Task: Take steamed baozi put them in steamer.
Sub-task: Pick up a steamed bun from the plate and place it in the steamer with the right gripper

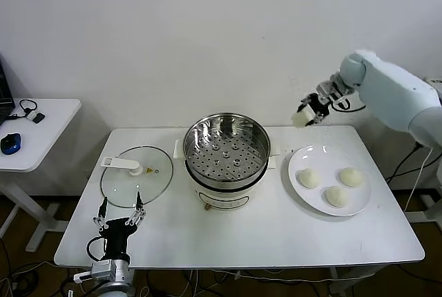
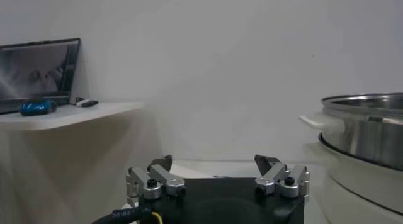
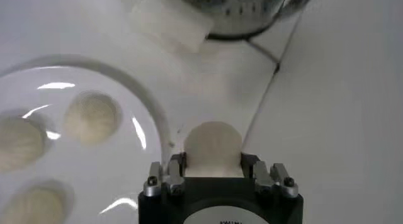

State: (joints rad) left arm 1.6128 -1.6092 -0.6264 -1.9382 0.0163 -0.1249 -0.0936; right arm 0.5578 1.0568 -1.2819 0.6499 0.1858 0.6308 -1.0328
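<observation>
A steamed baozi (image 3: 213, 146) is gripped between the two fingers (image 3: 174, 168) of the right gripper (image 1: 309, 112), one finger pressed to each flank of the bun; the fingers are parted only by the width of the bun, and its domed top is seen projecting beyond their tips. In the head view the same bun (image 1: 301, 118) is seen as a pale lump at the fingertips, carried in the air above the back edge of the table (image 1: 276, 242).

Below and in front of these fingers the white plate (image 1: 295, 181) is found, with three more baozi on it: one (image 1: 309, 178) nearest the steamer, one (image 1: 351, 177) on the far side from it, and one (image 1: 336, 196) toward the table's front edge. None of them is touched by the fingers. From the right wrist camera the plate (image 3: 148, 121) is seen just beside the held bun.

The steamer (image 1: 226, 155) is placed beyond the plate on the side of the fingers toward the middle of the table, well apart from them; its perforated tray is bare of buns.

The left gripper (image 1: 120, 226) is parked low at the front of the table, its fingers (image 2: 162, 176) spread wide with nothing between them. Just ahead of their tips the glass lid (image 1: 136, 176) is laid flat, and the steamer wall (image 2: 368, 128) is seen to one side.
</observation>
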